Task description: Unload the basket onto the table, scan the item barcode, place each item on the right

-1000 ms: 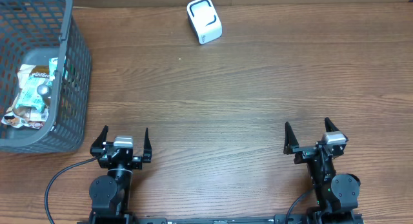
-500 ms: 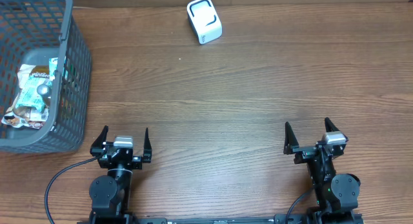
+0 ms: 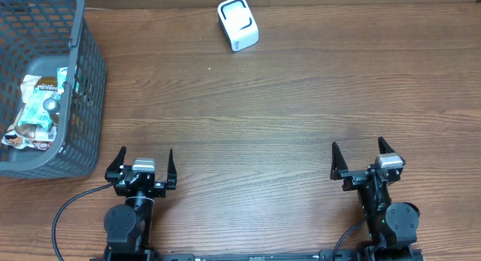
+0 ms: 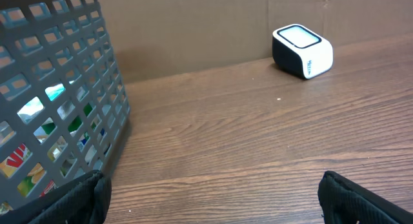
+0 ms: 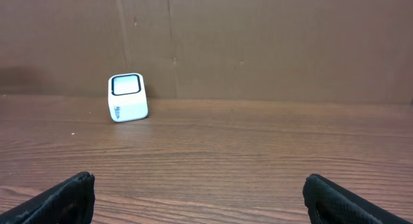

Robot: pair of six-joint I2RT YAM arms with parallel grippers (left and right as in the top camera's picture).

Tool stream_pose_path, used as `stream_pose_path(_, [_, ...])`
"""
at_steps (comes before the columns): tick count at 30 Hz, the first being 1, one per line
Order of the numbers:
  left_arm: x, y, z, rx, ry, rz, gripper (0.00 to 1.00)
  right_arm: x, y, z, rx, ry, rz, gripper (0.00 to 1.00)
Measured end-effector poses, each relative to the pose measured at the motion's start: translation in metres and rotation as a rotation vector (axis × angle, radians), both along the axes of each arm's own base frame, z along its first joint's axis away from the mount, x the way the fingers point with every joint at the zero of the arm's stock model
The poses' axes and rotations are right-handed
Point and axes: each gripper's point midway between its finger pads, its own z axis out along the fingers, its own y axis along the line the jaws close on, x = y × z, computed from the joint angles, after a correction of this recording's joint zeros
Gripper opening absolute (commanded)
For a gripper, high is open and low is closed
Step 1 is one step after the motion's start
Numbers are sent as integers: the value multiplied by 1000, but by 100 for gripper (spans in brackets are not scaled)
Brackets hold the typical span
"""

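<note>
A white barcode scanner [image 3: 238, 23] with a dark window stands at the far middle of the wooden table; it also shows in the left wrist view [image 4: 302, 51] and the right wrist view [image 5: 127, 97]. Packaged items [image 3: 37, 110] lie in a grey mesh basket [image 3: 86, 88] at the far left, their wrappers visible through the basket wall [image 4: 58, 108]. My left gripper [image 3: 144, 162] rests open at the near left edge, nothing between its fingers. My right gripper [image 3: 358, 156] rests open at the near right edge, also empty. Both are far from the scanner.
A brown cardboard wall [image 5: 258, 43] stands behind the table's far edge. A black cable [image 3: 68, 208] curls by the left arm's base.
</note>
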Motion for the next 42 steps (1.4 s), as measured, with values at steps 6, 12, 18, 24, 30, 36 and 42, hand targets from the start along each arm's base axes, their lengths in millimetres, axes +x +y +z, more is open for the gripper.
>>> stream_pose_path(6, [0, 0, 0, 0, 0, 0, 99, 0, 0, 0, 0, 0, 0, 100])
stream_pose_path(12, [0, 0, 0, 0, 0, 0, 99, 0, 0, 0, 0, 0, 0, 100])
stream_pose_path(18, [0, 0, 0, 0, 0, 0, 99, 0, 0, 0, 0, -1, 0, 100])
stream_pose_path(24, [0, 0, 0, 0, 0, 0, 100, 0, 0, 0, 0, 0, 0, 100])
stream_pose_path(30, [0, 0, 0, 0, 0, 0, 100, 0, 0, 0, 0, 0, 0, 100])
stream_pose_path(36, [0, 0, 0, 0, 0, 0, 100, 0, 0, 0, 0, 0, 0, 100])
stream_pose_path(42, [0, 0, 0, 0, 0, 0, 99, 0, 0, 0, 0, 0, 0, 100])
